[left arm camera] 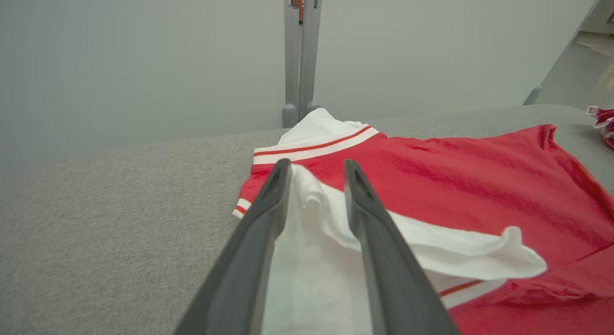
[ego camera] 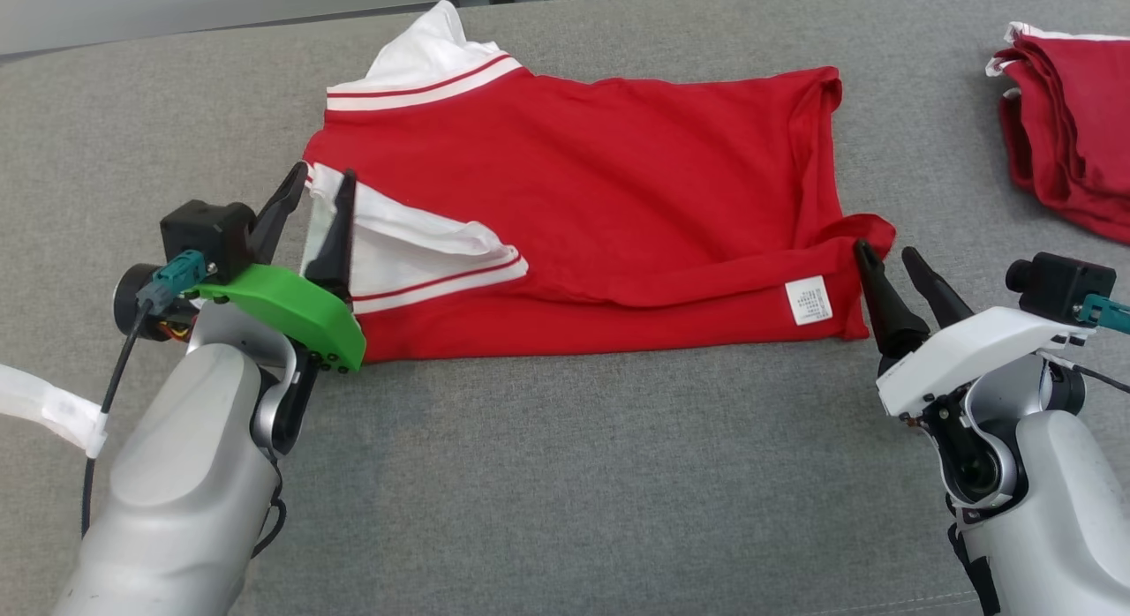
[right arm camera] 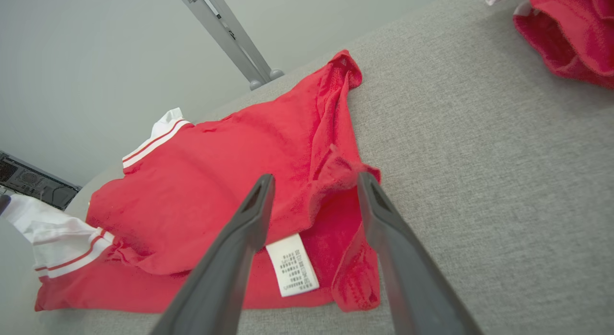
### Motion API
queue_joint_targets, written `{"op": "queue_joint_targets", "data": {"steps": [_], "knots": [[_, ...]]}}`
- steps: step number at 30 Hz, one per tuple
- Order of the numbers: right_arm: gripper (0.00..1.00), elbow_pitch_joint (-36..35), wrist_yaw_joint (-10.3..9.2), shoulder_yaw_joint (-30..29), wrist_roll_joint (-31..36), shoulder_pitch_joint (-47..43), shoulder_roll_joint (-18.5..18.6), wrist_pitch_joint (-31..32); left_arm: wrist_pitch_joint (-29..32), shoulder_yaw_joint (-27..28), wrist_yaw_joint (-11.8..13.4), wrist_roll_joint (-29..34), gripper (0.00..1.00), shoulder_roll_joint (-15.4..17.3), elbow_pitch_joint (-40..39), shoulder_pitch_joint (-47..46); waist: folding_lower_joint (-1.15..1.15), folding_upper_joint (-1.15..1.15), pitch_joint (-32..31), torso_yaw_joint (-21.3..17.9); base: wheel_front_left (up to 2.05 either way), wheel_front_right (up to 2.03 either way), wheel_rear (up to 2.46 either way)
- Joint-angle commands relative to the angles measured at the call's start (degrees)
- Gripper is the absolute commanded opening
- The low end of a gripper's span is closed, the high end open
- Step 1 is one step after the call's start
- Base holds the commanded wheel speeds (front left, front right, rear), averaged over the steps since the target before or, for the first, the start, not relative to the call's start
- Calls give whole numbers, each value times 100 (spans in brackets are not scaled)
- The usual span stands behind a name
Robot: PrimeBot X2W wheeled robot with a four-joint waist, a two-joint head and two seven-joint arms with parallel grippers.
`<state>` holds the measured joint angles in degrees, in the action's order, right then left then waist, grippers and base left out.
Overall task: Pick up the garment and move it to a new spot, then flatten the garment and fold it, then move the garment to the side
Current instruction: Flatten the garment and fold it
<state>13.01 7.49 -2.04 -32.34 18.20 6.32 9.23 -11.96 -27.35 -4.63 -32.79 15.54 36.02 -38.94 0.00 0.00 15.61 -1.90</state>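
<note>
The garment (ego camera: 600, 184) is a red shirt with white, red-striped sleeves, lying folded lengthwise on the grey padded surface (ego camera: 565, 475). My left gripper (ego camera: 320, 176) stands open at its left end, the fingers straddling a white sleeve (left arm camera: 307, 258) that lies loose between them. At the shirt's near right corner my right gripper (ego camera: 885, 251) is open too, its fingers either side of the red hem corner (right arm camera: 336, 176), just above a white care label (right arm camera: 291, 264). In the left wrist view the shirt (left arm camera: 455, 181) spreads away to the right.
A second pile of red cloth (ego camera: 1073, 131) with white trim lies at the far right of the surface. A grey metal post (left arm camera: 300, 56) rises behind the far edge against a pale wall. Bare grey surface stretches in front of the shirt.
</note>
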Motion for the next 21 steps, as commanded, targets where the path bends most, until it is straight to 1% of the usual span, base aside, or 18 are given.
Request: {"op": "queue_joint_targets", "data": {"steps": [1,4,9,13,16,21], "knots": [[100,30,-1,61,66,-18,112,-132,-102,-1,-43,-13,100,-32,105,-57,0,0,-41,34,0,0,0],[100,62,-1,166,64,-221,219,-330,-242,92,-75,-67,100,-67,234,150,0,0,-121,79,0,0,0],[100,105,-1,256,149,-478,398,-448,-315,215,-88,-92,100,-61,241,640,0,0,-183,143,0,0,0],[100,230,-1,407,357,-494,496,-510,-320,271,-41,-109,100,-33,317,1052,0,0,-124,226,0,0,0],[100,397,-1,485,473,-362,495,-568,-312,260,-13,-83,100,-26,449,1103,0,0,-59,265,0,0,0],[100,890,-1,523,698,-97,472,-677,-208,210,-4,-107,100,-94,791,936,0,0,45,298,0,0,0]]}}
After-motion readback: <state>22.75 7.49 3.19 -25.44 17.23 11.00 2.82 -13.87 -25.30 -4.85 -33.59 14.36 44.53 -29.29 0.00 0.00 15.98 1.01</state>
